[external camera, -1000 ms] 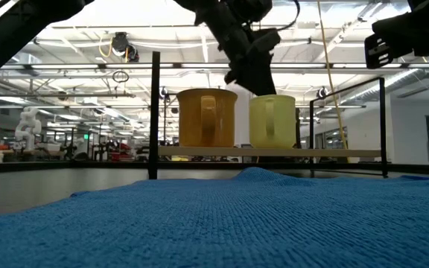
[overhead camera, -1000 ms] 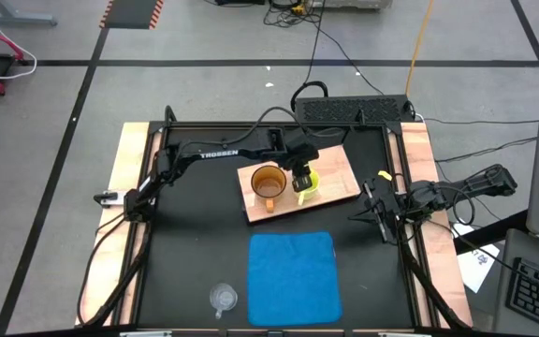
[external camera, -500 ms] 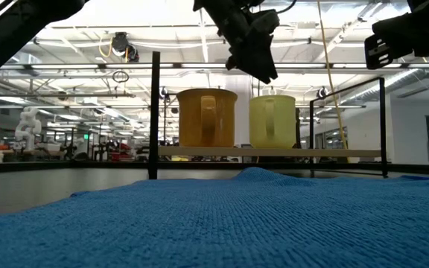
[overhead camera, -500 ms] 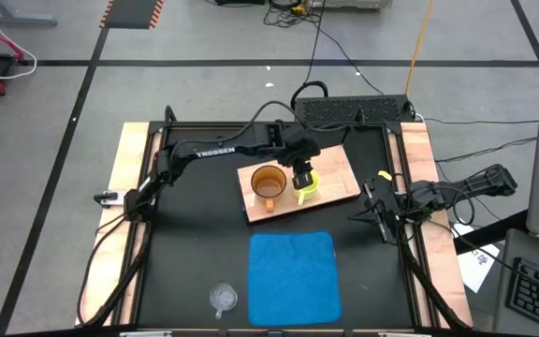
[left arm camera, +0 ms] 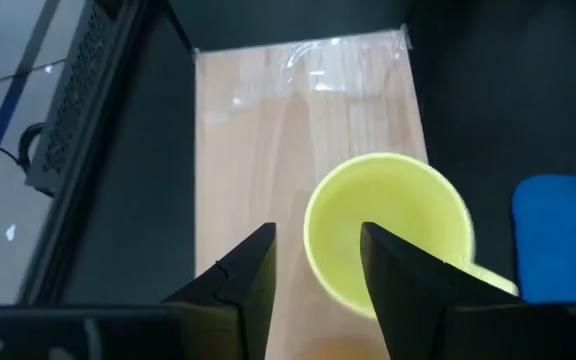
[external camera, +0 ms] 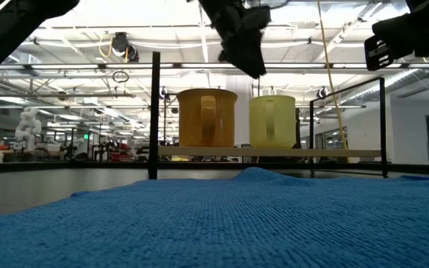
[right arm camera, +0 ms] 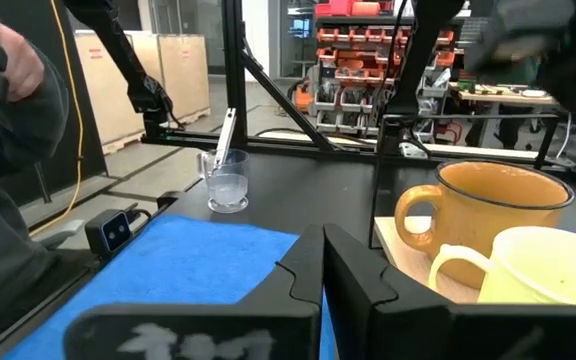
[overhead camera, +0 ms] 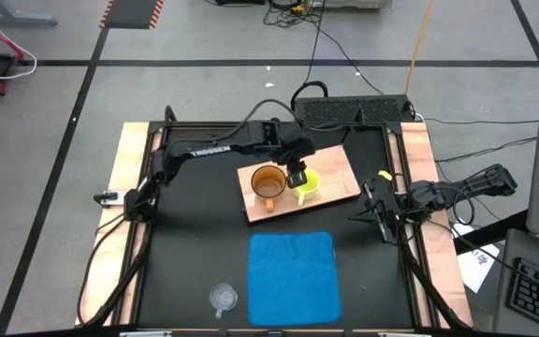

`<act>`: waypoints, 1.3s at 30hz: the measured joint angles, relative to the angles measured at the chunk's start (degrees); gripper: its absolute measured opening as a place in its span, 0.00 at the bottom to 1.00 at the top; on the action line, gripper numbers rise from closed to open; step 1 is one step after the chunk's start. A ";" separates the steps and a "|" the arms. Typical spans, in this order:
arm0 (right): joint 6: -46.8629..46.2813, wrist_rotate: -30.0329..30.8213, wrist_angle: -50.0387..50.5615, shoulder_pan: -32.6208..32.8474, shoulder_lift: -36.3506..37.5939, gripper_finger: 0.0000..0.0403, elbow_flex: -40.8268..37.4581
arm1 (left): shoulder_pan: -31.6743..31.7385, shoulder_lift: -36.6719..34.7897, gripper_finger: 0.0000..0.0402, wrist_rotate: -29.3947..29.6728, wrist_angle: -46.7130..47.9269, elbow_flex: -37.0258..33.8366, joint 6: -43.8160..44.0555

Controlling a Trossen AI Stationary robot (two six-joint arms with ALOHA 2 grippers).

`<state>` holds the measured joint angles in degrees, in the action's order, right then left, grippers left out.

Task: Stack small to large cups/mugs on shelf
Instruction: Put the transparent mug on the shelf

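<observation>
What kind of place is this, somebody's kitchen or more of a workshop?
Most likely a big robotics lab or industrial hall, not a kitchen: storage racks with red bins, a high ceiling with strip lights, and taped lines on the concrete floor.

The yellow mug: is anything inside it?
The yellow mug on the shelf looks empty; the open left gripper above it hides a little of its inside.

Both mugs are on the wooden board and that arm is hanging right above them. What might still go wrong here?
The open left gripper hovers just over the yellow mug; a careless move might clip its rim. That mug stands right beside the amber mug, so a nudge could knock both. The clear cup sits far off beside the blue mat, and its transparency could make grasping unreliable.
</observation>
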<state>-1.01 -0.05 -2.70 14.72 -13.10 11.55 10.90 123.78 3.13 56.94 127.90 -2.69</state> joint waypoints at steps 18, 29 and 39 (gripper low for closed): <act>-1.75 -0.05 0.87 0.01 0.00 0.00 0.00 | -0.28 -12.89 0.37 1.36 4.63 -0.02 0.19; -1.37 -0.20 0.85 0.02 0.02 0.00 0.00 | -0.71 -25.65 0.37 1.54 4.84 -9.41 2.87; -1.29 -0.21 0.81 0.00 0.02 0.00 0.00 | -1.54 -43.62 0.37 2.06 -12.33 -34.98 5.68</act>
<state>-2.31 -0.25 -1.89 14.72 -13.08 11.55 9.35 80.16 5.19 44.61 92.91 2.99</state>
